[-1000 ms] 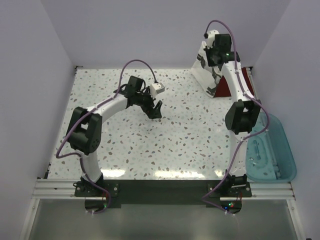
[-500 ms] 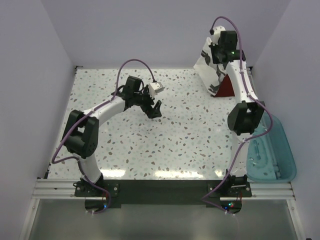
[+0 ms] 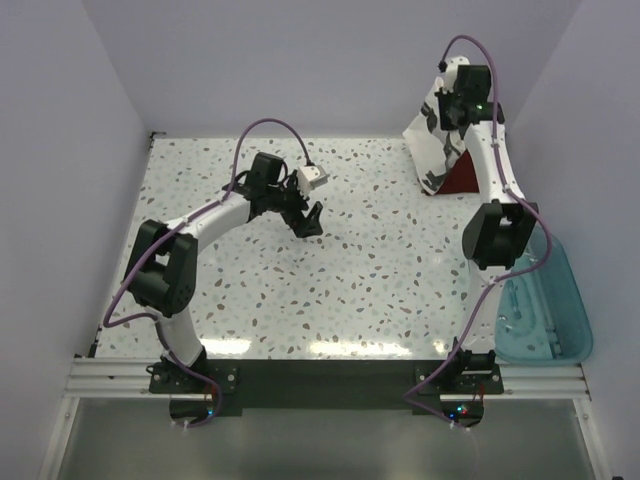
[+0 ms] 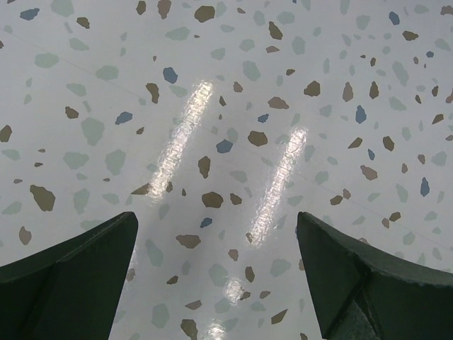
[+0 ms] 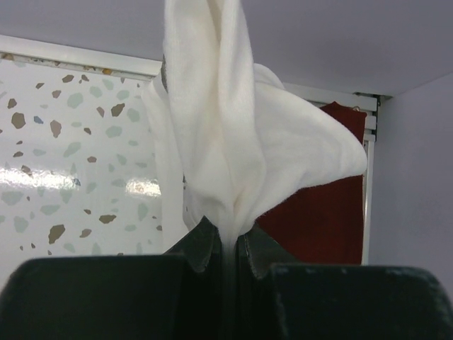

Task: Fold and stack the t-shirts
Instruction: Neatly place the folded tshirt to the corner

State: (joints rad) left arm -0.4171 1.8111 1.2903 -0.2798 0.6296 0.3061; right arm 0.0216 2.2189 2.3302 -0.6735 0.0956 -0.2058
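Note:
My right gripper [image 3: 462, 95] [image 5: 228, 241] is raised high over the table's far right corner and is shut on a bunched fold of the white t-shirt [image 3: 433, 140] [image 5: 226, 134]. The shirt hangs down from the jaws, its dark print showing. Under and behind it lies the dark red t-shirt [image 3: 463, 178] [image 5: 318, 212], mostly hidden by the white cloth. My left gripper [image 3: 310, 220] [image 4: 216, 234] hovers open over bare speckled tabletop near the middle, with nothing between its fingers [image 4: 78, 276].
A translucent teal plastic bin [image 3: 540, 305] sits off the table's right edge beside the right arm. White walls enclose the speckled table [image 3: 350, 280] on the left, back and right.
The right gripper has carried the white t-shirt further to the right, over the dark red shirt. The left arm has barely moved.

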